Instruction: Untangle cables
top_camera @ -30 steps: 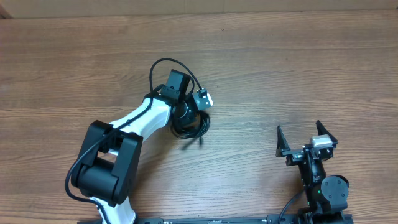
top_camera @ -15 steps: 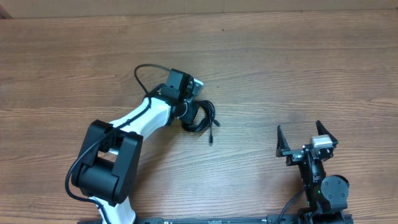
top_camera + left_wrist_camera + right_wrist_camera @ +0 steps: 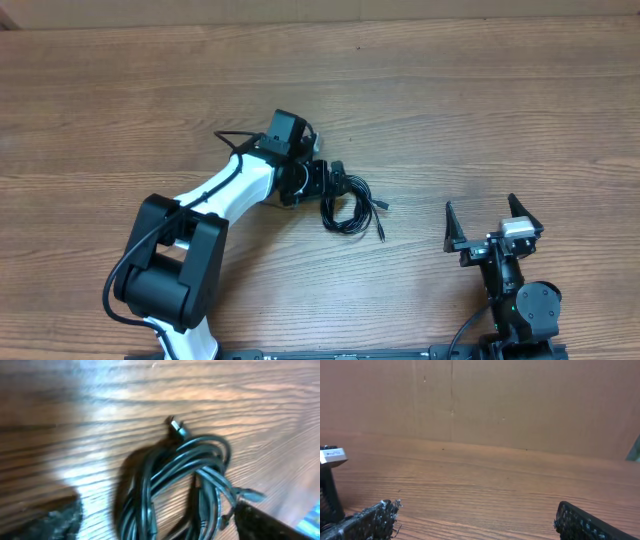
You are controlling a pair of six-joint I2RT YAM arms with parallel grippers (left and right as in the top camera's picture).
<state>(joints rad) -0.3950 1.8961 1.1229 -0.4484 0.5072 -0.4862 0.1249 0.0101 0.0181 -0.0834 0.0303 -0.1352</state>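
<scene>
The cables (image 3: 347, 208) lie in one tangled black coil on the wooden table, just right of my left gripper (image 3: 328, 184). In the left wrist view the coil (image 3: 170, 475) runs down between my left gripper's (image 3: 160, 522) wide-apart fingers (image 3: 55, 522), which do not clamp it, and a small plug (image 3: 176, 426) sticks out at the coil's top. Two more plug ends (image 3: 383, 207) point right from the coil. My right gripper (image 3: 487, 222) stands open at the near right, well away from the cables, with nothing between the fingers (image 3: 367, 520).
The left arm's own thicker black wire (image 3: 228, 137) loops out on the left of its wrist. Bare wood table (image 3: 480, 110) stretches all around, and a brown wall (image 3: 520, 400) rises behind it.
My left gripper, shut on the coil a moment ago, has swung it to the right and opened. The coil now rests loose on the table. The right arm has not moved.
</scene>
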